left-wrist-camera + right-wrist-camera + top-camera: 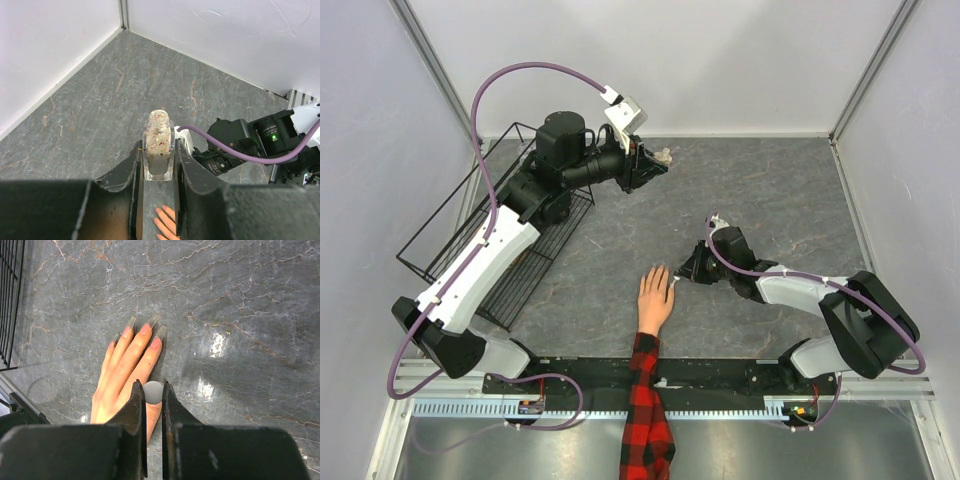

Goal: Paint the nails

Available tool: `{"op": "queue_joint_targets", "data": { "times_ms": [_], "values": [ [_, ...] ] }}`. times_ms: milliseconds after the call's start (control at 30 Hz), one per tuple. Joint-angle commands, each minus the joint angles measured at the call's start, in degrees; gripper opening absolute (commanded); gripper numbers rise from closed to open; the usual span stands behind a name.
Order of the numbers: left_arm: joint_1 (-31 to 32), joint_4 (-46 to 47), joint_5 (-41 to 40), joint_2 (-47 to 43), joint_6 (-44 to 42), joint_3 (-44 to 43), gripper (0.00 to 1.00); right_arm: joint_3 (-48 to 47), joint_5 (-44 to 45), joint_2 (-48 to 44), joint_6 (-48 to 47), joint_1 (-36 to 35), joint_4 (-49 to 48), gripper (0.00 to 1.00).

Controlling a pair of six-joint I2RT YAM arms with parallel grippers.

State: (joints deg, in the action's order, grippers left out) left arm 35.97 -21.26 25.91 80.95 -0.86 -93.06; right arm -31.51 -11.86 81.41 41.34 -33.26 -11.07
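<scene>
A peach mannequin hand with a red-and-black plaid sleeve lies flat, palm down, at the near middle of the table. Its long nails are greyish and translucent at the tips. My right gripper is low over the hand's right edge, shut on a round pale polish cap seen end-on; the brush below it is hidden. In the top view this gripper sits just right of the fingers. My left gripper, raised at the back left, is shut on an open glitter polish bottle, held nearly on its side.
A black wire rack stands at the left, under my left arm. White walls enclose the grey stone table on three sides. My right arm's body shows in the left wrist view.
</scene>
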Motion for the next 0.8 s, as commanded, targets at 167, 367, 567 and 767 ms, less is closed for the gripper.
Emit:
{"op": "queue_joint_targets", "data": {
  "times_ms": [167, 367, 567, 767],
  "values": [
    [-0.19, 2.36, 1.07, -0.09, -0.1, -1.95, 0.02, -0.92, -0.54, 1.83, -0.47, 0.03, -1.94, 0.0],
    [-0.19, 2.27, 0.98, 0.61, -0.28, -2.74, 0.02, -1.89, -0.27, 2.79, -0.91, 0.03, -2.38, 0.0],
    [-0.19, 2.27, 0.98, 1.49, -0.45, -3.8, 0.02, -2.95, -0.8, 3.67, -1.53, 0.21, -2.9, 0.0],
    [-0.19, 1.92, 0.72, 2.2, -0.81, -4.41, 0.02, -3.47, -1.06, 3.93, -1.79, 0.56, -3.17, 0.0]
  ]
}}
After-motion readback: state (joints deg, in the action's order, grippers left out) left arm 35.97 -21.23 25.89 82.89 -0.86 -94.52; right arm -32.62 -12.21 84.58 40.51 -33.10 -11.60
